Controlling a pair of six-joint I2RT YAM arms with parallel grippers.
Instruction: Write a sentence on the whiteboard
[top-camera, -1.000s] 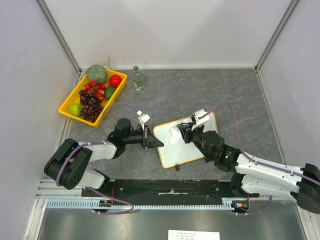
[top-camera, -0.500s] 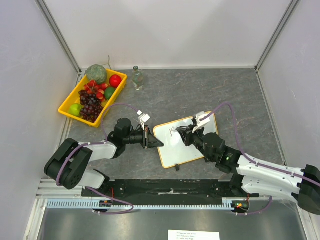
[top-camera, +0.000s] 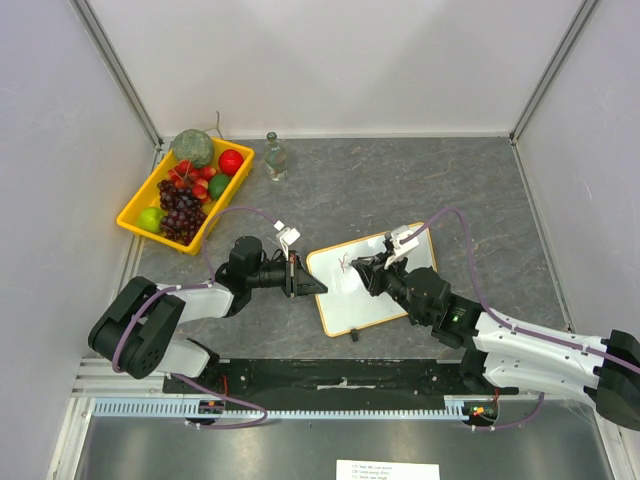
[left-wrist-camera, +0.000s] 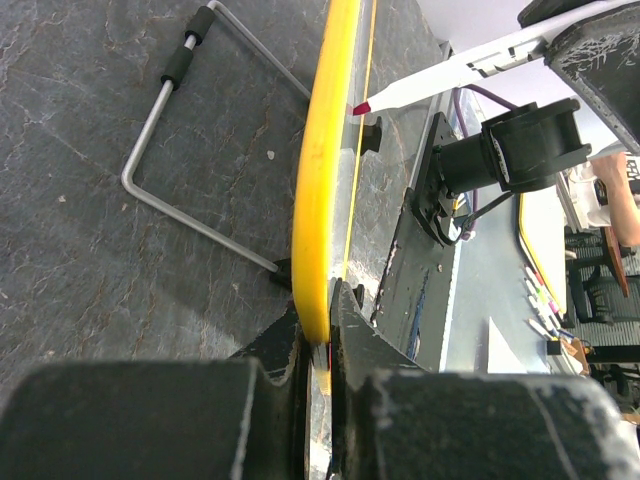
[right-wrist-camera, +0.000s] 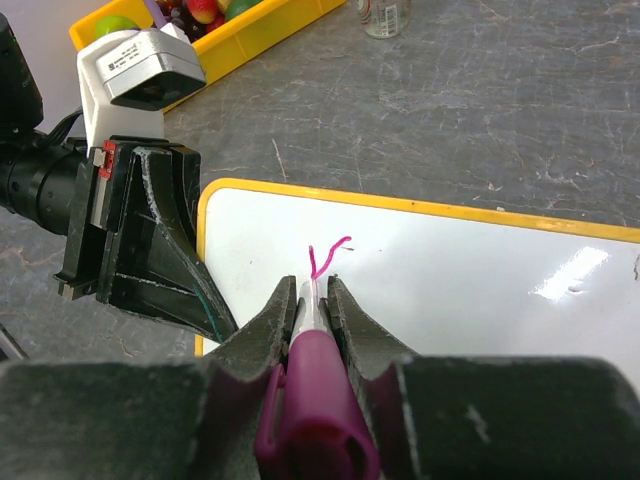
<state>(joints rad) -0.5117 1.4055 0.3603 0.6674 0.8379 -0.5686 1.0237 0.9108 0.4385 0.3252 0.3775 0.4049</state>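
Edgewise, whiteboard (left-wrist-camera: 318, 200) between left fingers (left-wrist-camera: 130, 420)

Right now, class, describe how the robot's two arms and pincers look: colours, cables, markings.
The left arm and right arm have white links, black joints. A purple cable loops to each wrist. The left pincer and right pincer are black and scuffed.

A robotics laboratory test cell is indicated. A grey stone-patterned tabletop (top-camera: 400, 185) is enclosed by plain white panel walls (top-camera: 330, 60) set in bare aluminium frame posts (top-camera: 115, 65). White-and-black robot arms (top-camera: 530, 345) are bolted to a black mounting rail (top-camera: 330, 372), and a slotted grey cable duct (top-camera: 300, 408) is run alongside. Loose coloured pens (left-wrist-camera: 541, 298) are glimpsed on a pale bench beyond.
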